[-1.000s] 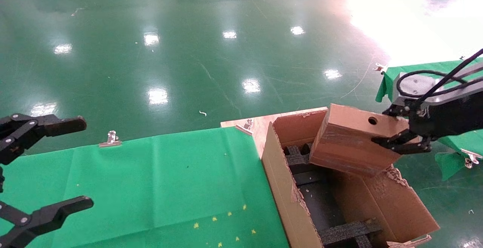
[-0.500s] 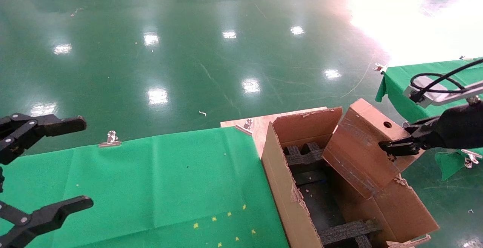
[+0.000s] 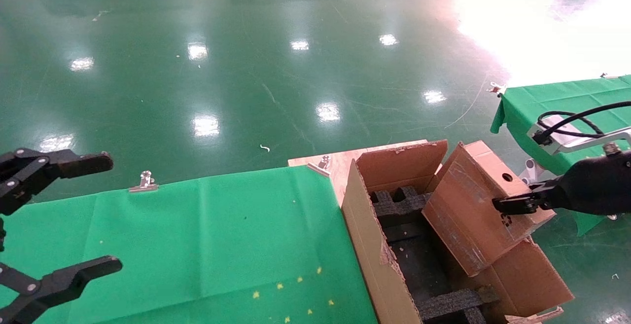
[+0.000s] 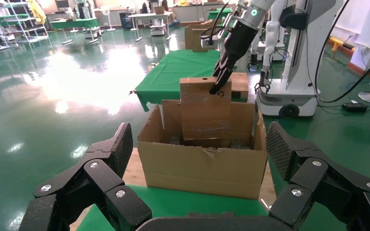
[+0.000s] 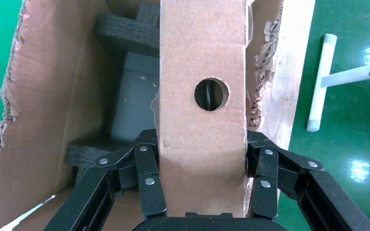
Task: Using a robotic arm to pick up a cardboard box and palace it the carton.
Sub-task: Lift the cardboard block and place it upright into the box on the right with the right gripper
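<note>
I'm holding the cardboard box (image 3: 477,204) with the right gripper (image 3: 512,204), lower right of the head frame, fingers (image 5: 147,169) clamped on both broad faces near its top end. The box is standing on end and leaning, its lower part down inside the open carton (image 3: 367,245), resting against the carton's right-hand wall. The round hole (image 5: 211,94) on its narrow top face is showing just ahead of the gripper in the right wrist frame. Black foam inserts (image 3: 394,204) are sitting in the carton's bottom. The carton is standing at the right end of the green cloth (image 3: 197,235). My left gripper (image 3: 47,225) is parked at the left edge of the head frame, jaws wide apart, holding nothing.
</note>
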`<action>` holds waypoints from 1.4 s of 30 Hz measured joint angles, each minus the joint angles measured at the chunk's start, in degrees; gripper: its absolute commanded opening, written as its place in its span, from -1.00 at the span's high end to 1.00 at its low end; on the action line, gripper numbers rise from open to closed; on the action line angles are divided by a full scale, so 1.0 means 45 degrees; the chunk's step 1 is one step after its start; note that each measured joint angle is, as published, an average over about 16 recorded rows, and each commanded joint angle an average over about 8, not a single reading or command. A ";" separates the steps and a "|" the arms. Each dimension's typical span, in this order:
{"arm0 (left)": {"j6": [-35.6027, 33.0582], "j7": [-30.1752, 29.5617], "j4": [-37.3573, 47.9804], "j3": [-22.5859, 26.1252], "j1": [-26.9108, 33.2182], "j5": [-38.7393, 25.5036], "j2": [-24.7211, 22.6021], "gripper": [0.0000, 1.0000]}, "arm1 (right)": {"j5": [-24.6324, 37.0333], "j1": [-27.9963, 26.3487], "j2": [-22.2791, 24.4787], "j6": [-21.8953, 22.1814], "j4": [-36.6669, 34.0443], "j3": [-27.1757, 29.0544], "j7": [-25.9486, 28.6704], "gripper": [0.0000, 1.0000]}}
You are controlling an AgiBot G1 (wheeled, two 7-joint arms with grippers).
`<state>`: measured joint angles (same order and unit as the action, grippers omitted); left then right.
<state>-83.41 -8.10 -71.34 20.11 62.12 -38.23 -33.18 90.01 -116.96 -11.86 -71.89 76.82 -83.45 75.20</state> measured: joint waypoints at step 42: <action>0.0002 0.0001 0.0002 0.0002 0.0000 0.0001 0.0001 -1.00 | 0.2944 0.2250 -0.1135 0.2564 0.0106 -0.1436 0.5004 1.00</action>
<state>-83.40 -8.09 -71.34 20.12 62.12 -38.22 -33.18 103.25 -106.83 -16.97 -60.36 77.29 -89.91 97.71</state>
